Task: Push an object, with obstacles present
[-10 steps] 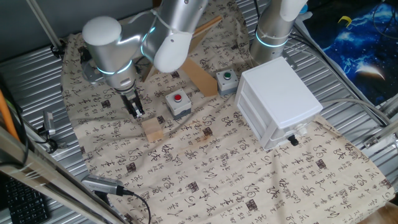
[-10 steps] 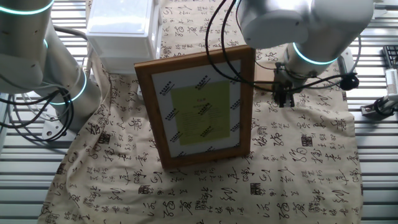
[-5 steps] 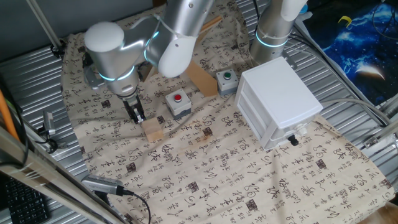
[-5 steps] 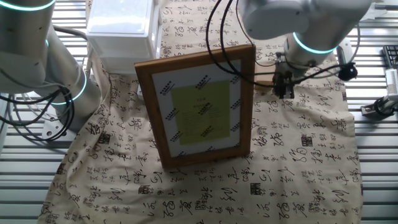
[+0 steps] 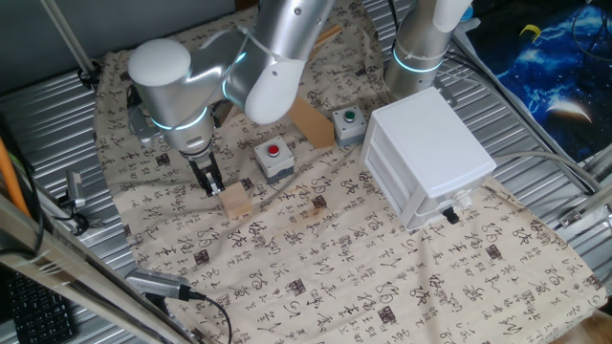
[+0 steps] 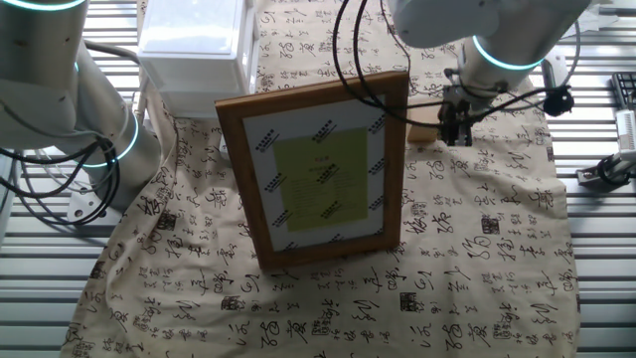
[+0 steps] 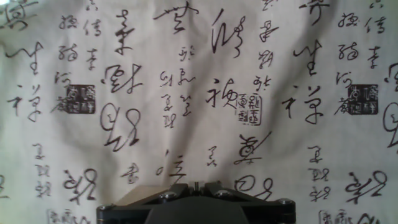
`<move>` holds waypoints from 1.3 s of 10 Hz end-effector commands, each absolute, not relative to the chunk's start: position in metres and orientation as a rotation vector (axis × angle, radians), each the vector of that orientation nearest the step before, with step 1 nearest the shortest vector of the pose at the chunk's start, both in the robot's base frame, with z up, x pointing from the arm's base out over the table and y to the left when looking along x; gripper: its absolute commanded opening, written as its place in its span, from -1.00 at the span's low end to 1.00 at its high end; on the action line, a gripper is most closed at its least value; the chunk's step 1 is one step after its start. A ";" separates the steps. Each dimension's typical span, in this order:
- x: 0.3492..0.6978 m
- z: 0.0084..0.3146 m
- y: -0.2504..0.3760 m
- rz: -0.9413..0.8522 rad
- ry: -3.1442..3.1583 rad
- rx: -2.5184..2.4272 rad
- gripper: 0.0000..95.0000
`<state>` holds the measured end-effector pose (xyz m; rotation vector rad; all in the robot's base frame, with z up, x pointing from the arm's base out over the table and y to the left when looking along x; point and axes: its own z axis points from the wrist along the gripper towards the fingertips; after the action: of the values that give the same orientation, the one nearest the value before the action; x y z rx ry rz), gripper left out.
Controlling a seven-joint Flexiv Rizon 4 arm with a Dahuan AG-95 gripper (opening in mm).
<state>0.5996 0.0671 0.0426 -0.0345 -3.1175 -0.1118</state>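
Observation:
The tan wooden block (image 5: 235, 201) lies on the printed cloth, in front of the red-button box. In the other fixed view the block (image 6: 425, 126) shows partly behind the frame's edge. My gripper (image 5: 213, 185) stands point-down at the block's left side, very close to it; I cannot tell if it touches. Its fingers are pressed together with nothing between them. It also shows in the other fixed view (image 6: 456, 131). The hand view shows only cloth ahead of the shut fingertips (image 7: 197, 185); the block's edge shows at the bottom, just left of them.
The grey box with the red button (image 5: 274, 158) sits just behind and right of the block. The green-button box (image 5: 348, 121) and the wooden frame with its strut (image 5: 311, 120) stand farther back. The white drawer cabinet (image 5: 430, 158) is at the right. A second arm's base (image 5: 421, 48) stands behind it.
My gripper has moved across the cloth toward the block and now stands right beside it. The block has not visibly shifted.

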 end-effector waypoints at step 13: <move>0.596 0.060 0.122 -0.114 -3.123 -0.156 -1.00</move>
<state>0.5967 0.1246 0.0602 -0.1587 -3.1255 -0.1143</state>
